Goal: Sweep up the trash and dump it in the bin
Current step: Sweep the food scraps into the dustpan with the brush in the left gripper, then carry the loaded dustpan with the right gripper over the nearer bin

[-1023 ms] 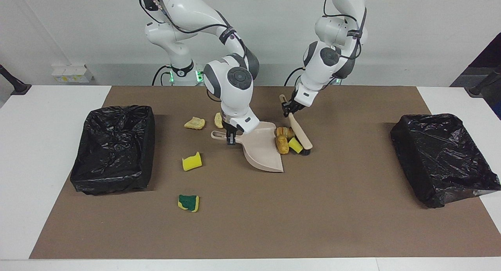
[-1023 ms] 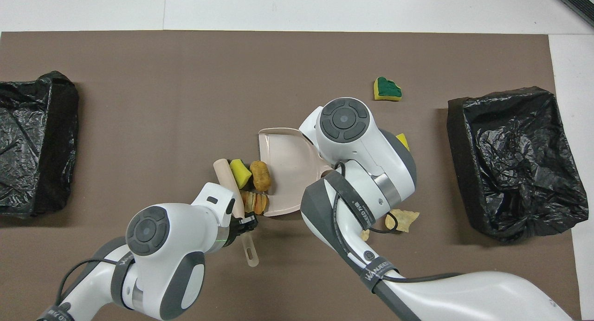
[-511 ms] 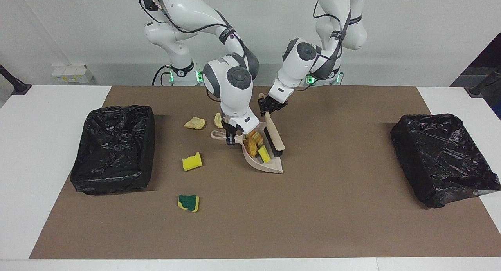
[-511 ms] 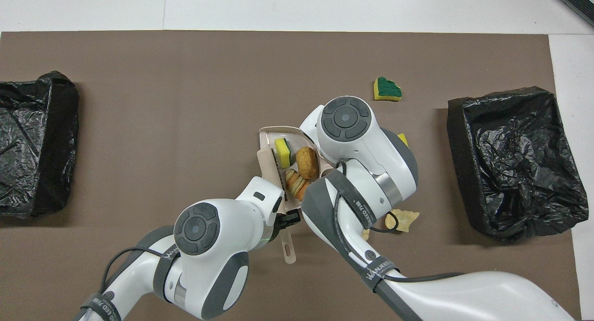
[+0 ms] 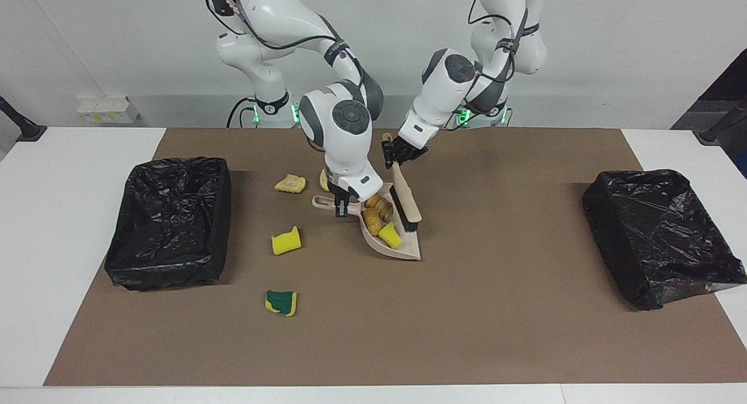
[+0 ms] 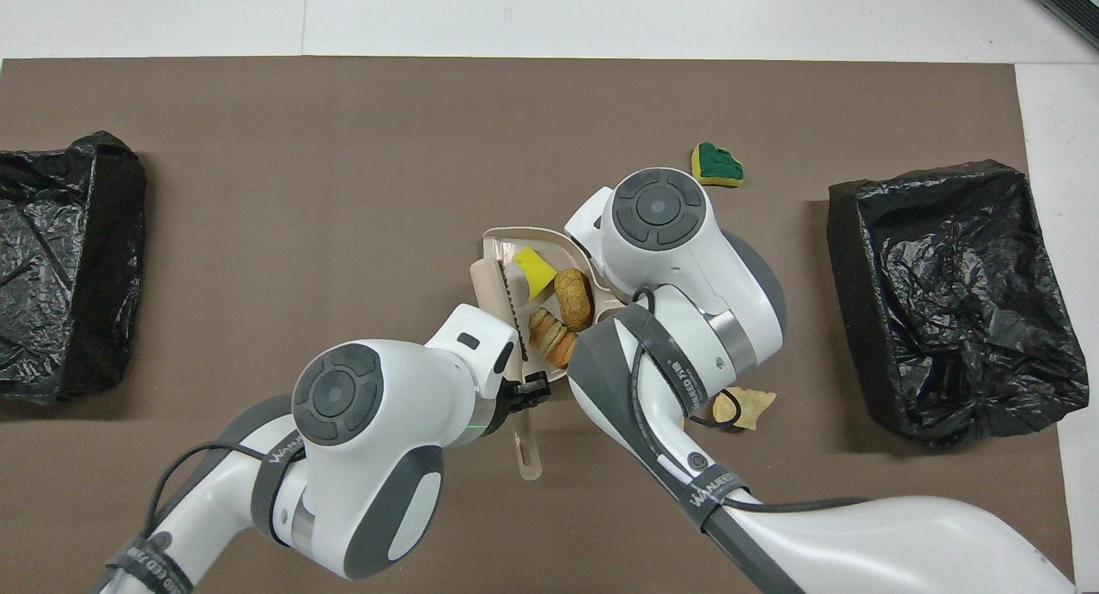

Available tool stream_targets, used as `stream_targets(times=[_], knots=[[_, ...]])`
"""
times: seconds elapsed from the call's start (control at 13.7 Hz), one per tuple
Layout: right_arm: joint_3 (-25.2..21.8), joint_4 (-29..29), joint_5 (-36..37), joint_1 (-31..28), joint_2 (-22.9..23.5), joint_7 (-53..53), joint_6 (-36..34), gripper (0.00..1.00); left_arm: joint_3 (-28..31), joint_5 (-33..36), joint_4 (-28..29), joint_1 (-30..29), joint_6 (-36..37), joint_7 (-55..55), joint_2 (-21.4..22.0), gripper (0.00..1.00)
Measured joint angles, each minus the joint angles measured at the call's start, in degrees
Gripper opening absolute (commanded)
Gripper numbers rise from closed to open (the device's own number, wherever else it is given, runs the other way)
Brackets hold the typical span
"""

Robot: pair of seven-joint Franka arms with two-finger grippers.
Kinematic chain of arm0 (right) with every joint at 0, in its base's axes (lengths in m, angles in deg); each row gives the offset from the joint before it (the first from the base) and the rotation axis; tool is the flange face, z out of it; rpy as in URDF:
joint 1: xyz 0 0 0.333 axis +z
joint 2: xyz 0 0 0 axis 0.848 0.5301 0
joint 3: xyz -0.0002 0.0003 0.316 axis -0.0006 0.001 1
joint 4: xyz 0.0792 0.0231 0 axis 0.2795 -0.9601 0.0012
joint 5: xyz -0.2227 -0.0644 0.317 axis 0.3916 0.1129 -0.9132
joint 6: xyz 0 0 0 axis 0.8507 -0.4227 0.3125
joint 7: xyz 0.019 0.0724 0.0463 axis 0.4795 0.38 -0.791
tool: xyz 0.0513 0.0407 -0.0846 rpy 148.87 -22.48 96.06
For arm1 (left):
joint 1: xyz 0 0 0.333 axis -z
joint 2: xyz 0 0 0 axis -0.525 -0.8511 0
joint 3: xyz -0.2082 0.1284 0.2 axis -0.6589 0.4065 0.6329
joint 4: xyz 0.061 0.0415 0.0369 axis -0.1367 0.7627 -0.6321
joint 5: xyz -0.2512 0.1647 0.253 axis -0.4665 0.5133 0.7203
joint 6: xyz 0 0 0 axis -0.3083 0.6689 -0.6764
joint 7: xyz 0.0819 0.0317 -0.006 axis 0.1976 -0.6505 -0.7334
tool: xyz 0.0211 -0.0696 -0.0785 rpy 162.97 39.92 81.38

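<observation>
Beige pan (image 5: 392,233) lies on the brown mat (image 5: 496,310) with three bits of trash already inside: a yellow sponge wedge (image 5: 390,234) and two brown bread lumps (image 5: 373,212); the right gripper (image 5: 341,205) is clamped tight on the pan's handle, so that load sits just past its fingers, toward the pan's open mouth; the left gripper (image 5: 401,154) is pinched tight on the brush (image 5: 405,198) handle, and the brush runs long from those fingers down along the pan's open edge, bristles against the pan, walling the load in; the pan's long axis runs from the right fingers mainly toward the left arm's end; to my eye the coming move turns on the lift, and the nearer bin (image 5: 169,220) is the one at the right arm's end, lying sideways from the right fingers, handle-ward, well apart; the second bin (image 5: 656,234) is farther from the pan; counted: two bins, one pan, one brush, seven bits of trash; the four loose ones all lie on the handle side of the right fingers: a tan lump (image 5: 290,184), another lump (image 5: 324,179) partly hidden by the arm, a yellow sponge (image 5: 286,241), and a green-and-yellow sponge (image 5: 281,302); they look like work for a second sweep.
</observation>
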Motion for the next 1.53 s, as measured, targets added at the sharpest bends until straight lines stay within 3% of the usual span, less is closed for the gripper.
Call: stream_targets(times=[0.37,0.66,0.8,1.17,1.53], knots=[[-0.08,0.0,-3.4,-5.13,-2.38,-8.08,0.89,0.0,0.44,10.56,-0.07,-6.77,11.88,0.21,4.15,0.0],[-0.15,-0.25,-7.97,-12.7,-7.97,-18.78,-0.98,0.0,-0.79,11.57,2.28,-6.69,15.14,0.23,6.92,0.0],[-0.16,-0.28,-9.11,-17.62,-9.93,-23.91,-3.41,0.0,-1.35,11.58,5.39,-3.91,15.06,0.05,8.72,0.0],[-0.31,0.16,-9.58,-32.07,-13.25,-38.54,-8.42,0.0,-2.35,11.6,14.38,5.97,6.42,-7.71,11.68,0.0],[-0.88,1.17,-7.08,-44.63,-13.28,-49.76,-7.75,0.0,-2.6,11.6,21.86,12.29,-3.96,-14.91,12.74,0.0]])
